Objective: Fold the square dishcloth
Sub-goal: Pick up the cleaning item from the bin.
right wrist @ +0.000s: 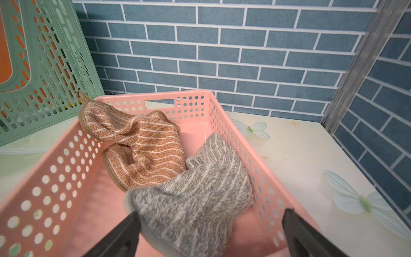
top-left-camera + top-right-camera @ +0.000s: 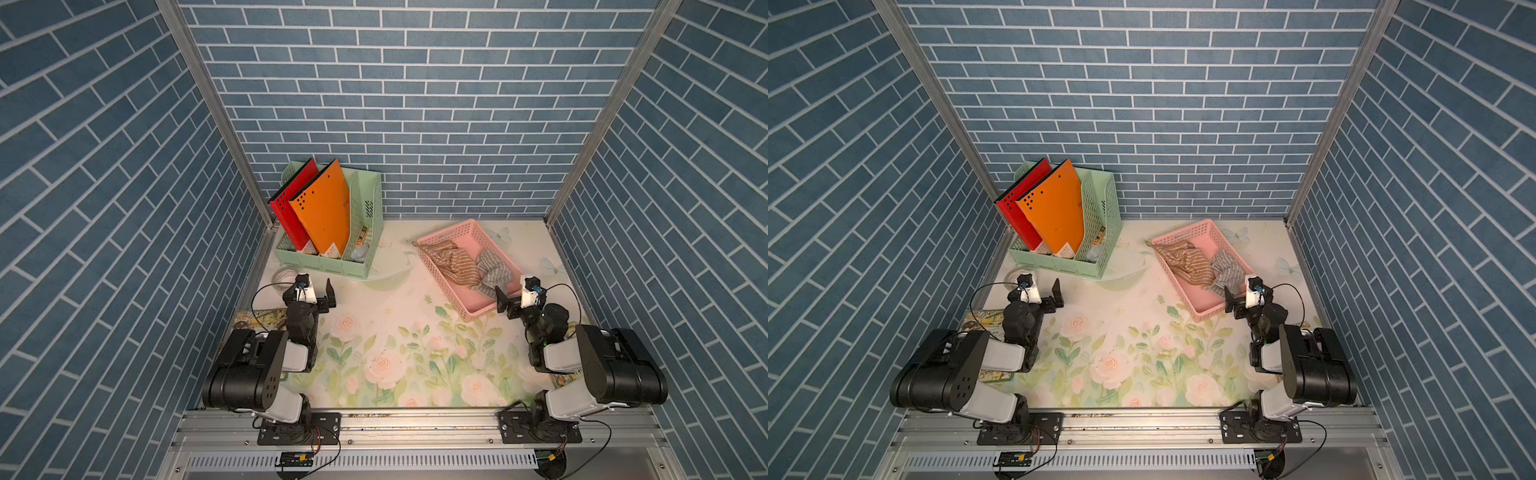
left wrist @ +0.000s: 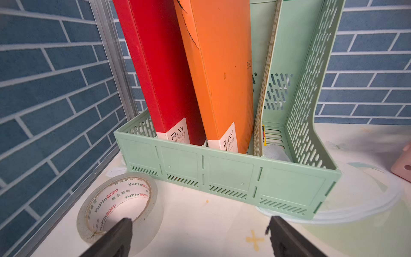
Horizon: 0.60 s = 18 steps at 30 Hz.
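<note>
Blue brick-pattern walls (image 2: 415, 104) on three sides and a floral tabletop (image 2: 395, 291), pretty cosy little booth.

The right gripper (image 1: 212, 213) has its fingers spread wide with nothing pinched. It hangs over the near end of a pink basket (image 1: 55, 178). Both cloths are in there, all crumpled. In the wrist view the grey dishcloth (image 1: 195, 200) sits right in the gap between those fingers, bunched up closest to them. I can't tell if one fingertip is actually brushing it. The brown striped dishcloth (image 1: 146, 146) is further out beyond the fingers, past the grey one, with one corner flopped over the basket rim. No idea which of the two is "the" square one, neither is folded.

The left gripper (image 3: 200, 222) is also wide open and empty. A roll of clear tape (image 3: 133, 195) lies flat just beside one fingertip. Straight ahead of the fingers stands a green file rack (image 3: 222, 173) holding a red folder (image 3: 151, 66) and an orange folder (image 3: 218, 66), both leaning.
</note>
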Available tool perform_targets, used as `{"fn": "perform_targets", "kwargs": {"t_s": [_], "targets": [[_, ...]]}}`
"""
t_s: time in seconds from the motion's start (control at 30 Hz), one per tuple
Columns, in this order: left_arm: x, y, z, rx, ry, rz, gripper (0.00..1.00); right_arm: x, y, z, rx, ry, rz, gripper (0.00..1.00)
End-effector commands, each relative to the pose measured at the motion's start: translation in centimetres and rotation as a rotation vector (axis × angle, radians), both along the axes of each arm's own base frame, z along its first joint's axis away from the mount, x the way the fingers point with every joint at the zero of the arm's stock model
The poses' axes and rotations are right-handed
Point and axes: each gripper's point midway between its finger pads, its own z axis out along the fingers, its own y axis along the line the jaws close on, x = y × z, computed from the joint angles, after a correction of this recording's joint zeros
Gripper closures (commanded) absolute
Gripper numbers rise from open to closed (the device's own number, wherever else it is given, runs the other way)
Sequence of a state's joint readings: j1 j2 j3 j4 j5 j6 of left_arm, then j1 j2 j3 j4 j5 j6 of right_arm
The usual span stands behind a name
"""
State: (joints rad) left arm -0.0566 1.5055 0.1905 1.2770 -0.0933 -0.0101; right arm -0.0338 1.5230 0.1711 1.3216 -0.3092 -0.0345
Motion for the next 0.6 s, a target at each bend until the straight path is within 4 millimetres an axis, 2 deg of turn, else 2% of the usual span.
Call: {"fn": "perform_targets", "kwargs": {"t_s": [0.0,0.23,0.37,0.43,0.5,0.57], "targets": [[0.3,0.5,0.7,0.011,-0.026,0.018,0.0,0.5,0.1,0.9,-0.03,-0.044,0.013,0.0],[0.4,0.5,0.7,0.01,-0.025,0.019,0.0,0.7,-1.0,0.9,-0.01,-0.036,-0.049,0.0],[0.4,0.5,0.8,0.01,-0.027,0.018,0.0,1.0,-3.7,1.0,0.029,-0.026,-0.221,0.0],[0.5,0.4,0.7,0.009,-0.024,0.013,0.0,1.6,-4.0,0.6,0.01,0.016,-0.266,0.0],[0.6,0.3,0.8,0.007,-0.022,0.0,0.0,3.4,-4.9,1.3,-0.003,0.114,-0.324,0.0],[0.8,0.3,1.4,-0.003,-0.016,-0.014,0.0,5.0,-6.5,4.8,0.01,0.131,-0.416,0.0]]}}
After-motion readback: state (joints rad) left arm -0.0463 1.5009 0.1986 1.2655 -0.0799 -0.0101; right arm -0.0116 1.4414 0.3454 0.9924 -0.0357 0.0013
